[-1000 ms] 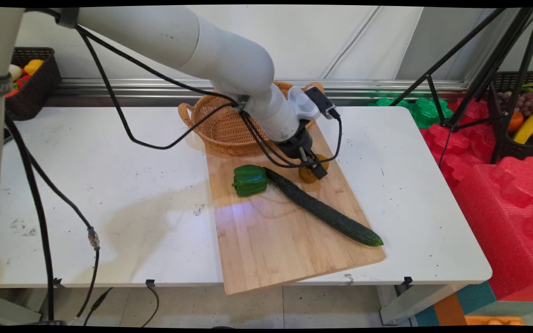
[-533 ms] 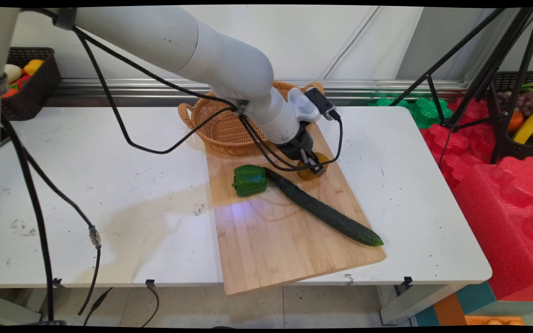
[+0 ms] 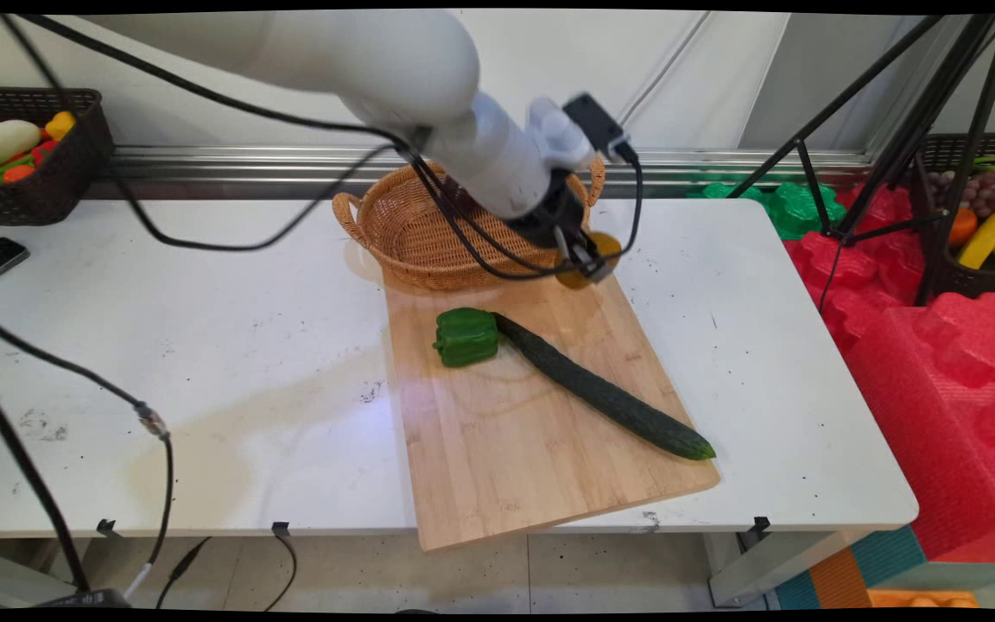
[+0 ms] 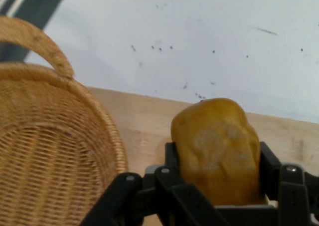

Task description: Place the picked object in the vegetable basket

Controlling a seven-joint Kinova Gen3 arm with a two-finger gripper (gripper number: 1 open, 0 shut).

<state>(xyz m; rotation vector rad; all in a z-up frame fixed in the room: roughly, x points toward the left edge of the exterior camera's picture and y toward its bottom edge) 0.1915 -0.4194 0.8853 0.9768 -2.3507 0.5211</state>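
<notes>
As the arm swung up off the cutting board, the end effector came away pinching the yellow-brown potato, carrying it clear of the cucumber to hang just beside the wicker basket.

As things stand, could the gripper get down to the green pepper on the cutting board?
Probably not as it is: the gripper is shut on a yellow-brown potato, so its fingers are occupied. The path looks free otherwise; the green pepper lies uncovered on the board, with only the cucumber touching it.
</notes>
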